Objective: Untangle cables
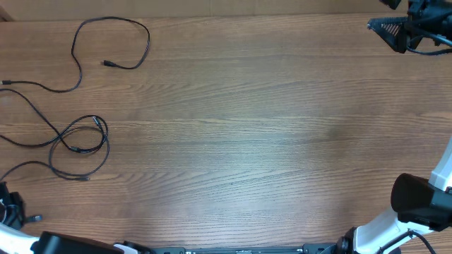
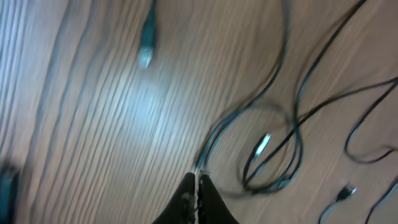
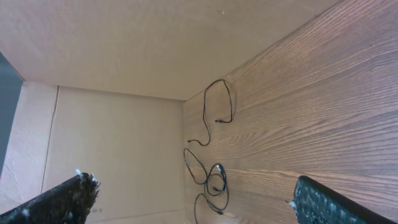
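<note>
Several thin black cables lie at the table's left. One cable (image 1: 113,42) makes a wide open loop at the far left with its plug free. A second cable (image 1: 81,137) is coiled into small overlapping loops and crosses a long strand. The coil also shows in the left wrist view (image 2: 267,149) and in the right wrist view (image 3: 214,180). My left gripper (image 2: 198,180) is above the near left corner (image 1: 8,203). Its fingers are pressed together with nothing between them. My right gripper (image 1: 395,32) is open and empty at the far right, away from the cables.
A loose plug end (image 2: 146,53) lies just ahead of my left fingers and shows in the overhead view (image 1: 35,219). A cardboard wall (image 3: 124,124) stands along the table's left and far sides. The arm bases (image 1: 417,204) sit at the near edge.
</note>
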{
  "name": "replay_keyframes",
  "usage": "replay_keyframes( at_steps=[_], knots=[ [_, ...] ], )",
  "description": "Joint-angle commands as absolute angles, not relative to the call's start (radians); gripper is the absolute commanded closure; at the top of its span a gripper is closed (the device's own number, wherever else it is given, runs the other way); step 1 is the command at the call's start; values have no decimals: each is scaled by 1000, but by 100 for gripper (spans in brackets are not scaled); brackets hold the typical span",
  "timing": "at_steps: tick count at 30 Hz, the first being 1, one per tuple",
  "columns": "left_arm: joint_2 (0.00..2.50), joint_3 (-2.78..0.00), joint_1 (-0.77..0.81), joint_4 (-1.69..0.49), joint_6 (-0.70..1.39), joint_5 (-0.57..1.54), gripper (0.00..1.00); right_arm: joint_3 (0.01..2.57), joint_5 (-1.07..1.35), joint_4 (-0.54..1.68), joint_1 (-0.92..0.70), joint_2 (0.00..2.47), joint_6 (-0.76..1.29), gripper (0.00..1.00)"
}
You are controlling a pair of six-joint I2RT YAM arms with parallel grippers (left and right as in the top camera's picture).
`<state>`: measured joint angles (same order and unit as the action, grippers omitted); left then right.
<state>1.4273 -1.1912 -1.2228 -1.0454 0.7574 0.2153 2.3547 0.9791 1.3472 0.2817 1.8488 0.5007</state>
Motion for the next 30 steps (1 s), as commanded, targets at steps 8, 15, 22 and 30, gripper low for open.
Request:
replay_keyframes(
  at_steps=[8,15,22,30],
  knots=[
    [1575,-1192,-982,-884,285,214,40,2362,976,1345,287,1844,492,0],
    [1742,-1192,-820,-744,239,-44,14,2362,976,1345,287,1844,492,0],
    [1780,-1192,-769,-584,-28,-73,13,2362,976,1345,287,1844,492,0],
    [1879,-1192,-775,-548,-226,71,25,2362,976,1345,287,1844,492,0]
  ],
)
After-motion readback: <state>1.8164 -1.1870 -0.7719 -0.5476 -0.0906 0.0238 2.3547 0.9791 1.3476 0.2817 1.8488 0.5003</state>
